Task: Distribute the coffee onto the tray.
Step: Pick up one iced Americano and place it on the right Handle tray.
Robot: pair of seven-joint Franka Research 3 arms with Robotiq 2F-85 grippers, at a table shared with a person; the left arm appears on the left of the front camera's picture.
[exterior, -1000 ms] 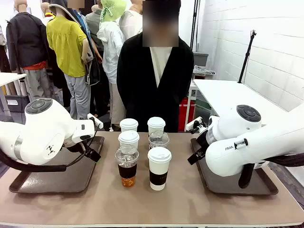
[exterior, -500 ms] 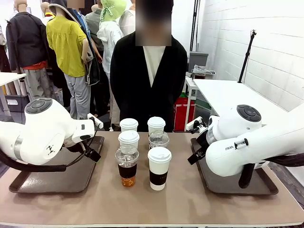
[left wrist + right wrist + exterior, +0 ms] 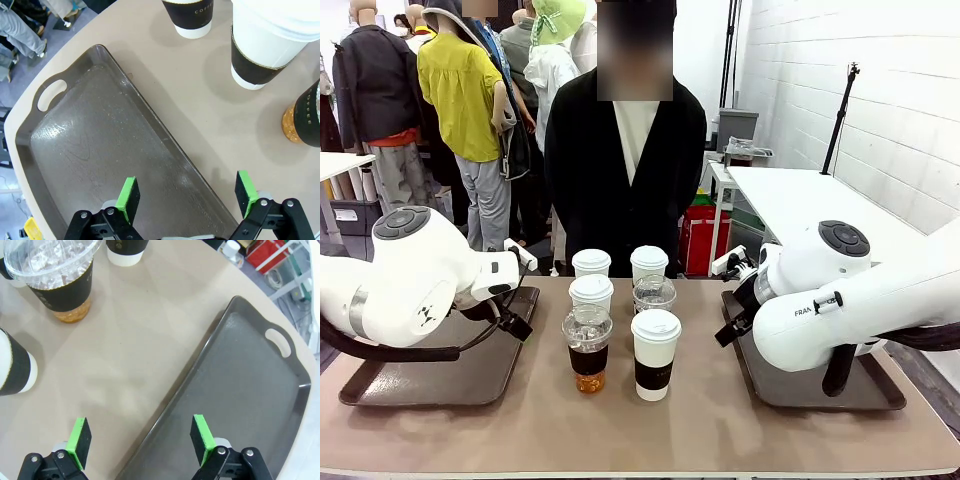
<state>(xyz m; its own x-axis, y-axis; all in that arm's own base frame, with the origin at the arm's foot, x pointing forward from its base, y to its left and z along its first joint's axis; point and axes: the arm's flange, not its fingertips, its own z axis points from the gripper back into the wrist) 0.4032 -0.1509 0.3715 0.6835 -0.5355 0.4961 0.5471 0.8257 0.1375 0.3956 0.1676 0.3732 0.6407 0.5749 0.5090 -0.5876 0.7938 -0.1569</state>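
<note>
Coffee [image 3: 655, 355] stands in a tight cluster at the middle of the table [image 3: 650, 430], between my two arms. It is four paper cups [image 3: 591, 291] and two clear cups [image 3: 587, 345], all on bare tabletop. The front view gives the whole layout, with the left tray [image 3: 430, 380] and right tray [image 3: 800, 390] lying bare to either side of the cluster. The wrist views add my fingers close up. My left gripper [image 3: 187, 194] hangs with its jaws spread wide and nothing between them. It straddles the left tray's rim on the side toward the cups, one pad above the tray floor and the other above tabletop. Beyond it I see two banded paper cups and the amber base of a clear cup. My right gripper [image 3: 141, 435] is likewise spread and empty, straddling the right tray's rim. From there I look down on ice under a clear cup's dome lid, with a dark sleeve around the cup and amber drink below, detail the front view gives less plainly. Each wrist view also shows a handle slot [image 3: 51, 95] at its tray's end. The tabletop is plain tan-brown. A person [image 3: 625, 170] in a black coat stands at the far side. A white block wall [image 3: 890, 90] runs along the right, with a white side table [image 3: 800, 200] before it.
</note>
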